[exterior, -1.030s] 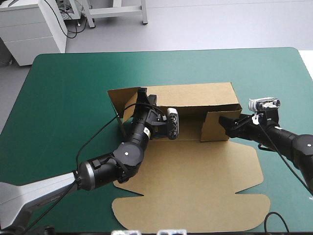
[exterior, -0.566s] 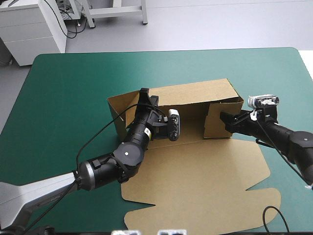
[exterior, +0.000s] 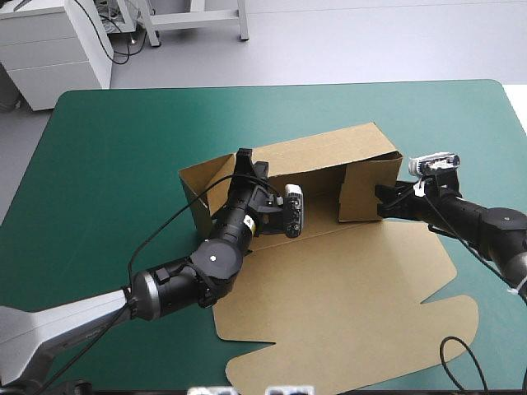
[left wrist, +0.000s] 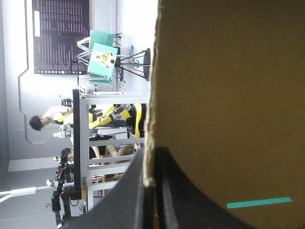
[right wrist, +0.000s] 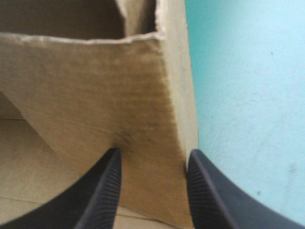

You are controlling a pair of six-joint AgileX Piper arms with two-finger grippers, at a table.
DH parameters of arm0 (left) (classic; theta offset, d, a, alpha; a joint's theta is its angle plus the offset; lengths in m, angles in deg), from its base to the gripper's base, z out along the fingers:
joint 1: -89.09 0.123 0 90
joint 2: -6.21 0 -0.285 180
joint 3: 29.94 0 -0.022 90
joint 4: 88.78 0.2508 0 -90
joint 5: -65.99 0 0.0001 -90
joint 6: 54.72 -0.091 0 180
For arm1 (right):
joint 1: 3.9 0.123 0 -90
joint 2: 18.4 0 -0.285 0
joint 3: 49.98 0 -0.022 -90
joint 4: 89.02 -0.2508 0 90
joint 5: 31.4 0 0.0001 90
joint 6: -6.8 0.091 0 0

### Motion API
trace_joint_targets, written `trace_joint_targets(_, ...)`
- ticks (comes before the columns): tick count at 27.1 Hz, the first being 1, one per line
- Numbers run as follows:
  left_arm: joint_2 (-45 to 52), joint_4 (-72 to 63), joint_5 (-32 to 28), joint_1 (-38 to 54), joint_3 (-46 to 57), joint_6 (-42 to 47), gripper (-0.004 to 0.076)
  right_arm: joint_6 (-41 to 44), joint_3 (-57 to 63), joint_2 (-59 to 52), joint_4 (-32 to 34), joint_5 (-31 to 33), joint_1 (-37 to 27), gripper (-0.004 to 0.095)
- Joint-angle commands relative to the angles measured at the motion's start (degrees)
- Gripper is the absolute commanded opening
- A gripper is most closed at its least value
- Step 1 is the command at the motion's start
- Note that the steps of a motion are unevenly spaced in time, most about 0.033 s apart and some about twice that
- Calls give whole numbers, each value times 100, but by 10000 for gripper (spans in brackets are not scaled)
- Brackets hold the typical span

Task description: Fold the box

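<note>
The brown box (exterior: pixel 329 288) lies mid-table, its lid flat toward the near edge, its long back wall (exterior: pixel 329 156) raised and its end flaps standing. My left gripper (exterior: pixel 242 163) reaches over the back wall's left part and is shut on the box. In the left wrist view its black fingers (left wrist: pixel 151 155) pinch the board's edge (left wrist: pixel 228 95). My right gripper (exterior: pixel 384 202) points at the right end flap (exterior: pixel 362 193) from outside. The right wrist view shows that gripper (right wrist: pixel 152 155) open, its fingertips against the flap's face (right wrist: pixel 95 86).
Teal-green cover (exterior: pixel 107 164) stretches wide to the left of the box and beyond it (exterior: pixel 288 107). A narrower strip of cover (exterior: pixel 486 156) runs between the right arm and the table's right edge. The lid's rounded tab (exterior: pixel 436 325) comes close to the near edge.
The whole box has swung counter-clockwise, its right end going farther away and the lid sliding right. The right end flap has moved farther away with it, and the right gripper has followed it.
</note>
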Motion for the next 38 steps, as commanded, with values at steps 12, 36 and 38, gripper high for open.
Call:
trace_joint_targets(12,218,300,0,-21,-206,29,15,-850,-181,-123,-789,258,-20,126)
trace_joint_targets(36,218,300,0,-21,-206,29,15,-338,-184,-123,130,234,-20,84)
trace_joint_targets(38,218,300,0,-21,-206,29,15,-338,-184,-123,129,245,-20,212)
